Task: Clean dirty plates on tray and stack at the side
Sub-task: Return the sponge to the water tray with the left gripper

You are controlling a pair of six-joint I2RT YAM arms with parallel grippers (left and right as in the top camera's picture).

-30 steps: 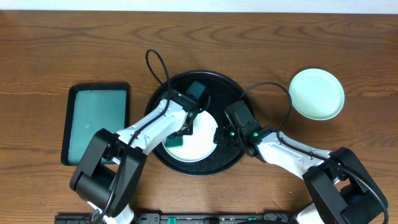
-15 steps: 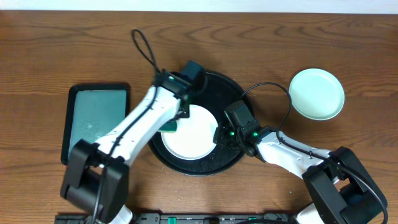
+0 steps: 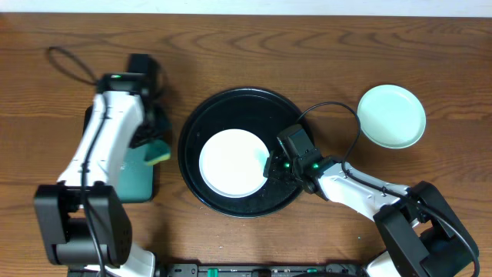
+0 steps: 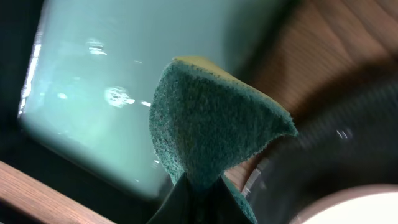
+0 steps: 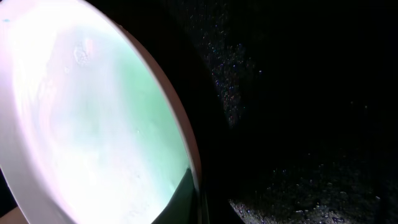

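Moved: left gripper [image 4: 199, 186] — pinching green sponge [image 3: 158, 152] — off white plate [image 3: 231, 163] to teal tray [image 4: 124, 62] | right gripper [image 3: 270, 165] clamped on plate rim | wiping judged done — stacking next

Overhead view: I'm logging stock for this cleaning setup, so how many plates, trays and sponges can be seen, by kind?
Plates: 2, the white plate and the mint plate
Trays: 2, the black tray and the teal tray
Sponges: 1, the sponge
Total: 5
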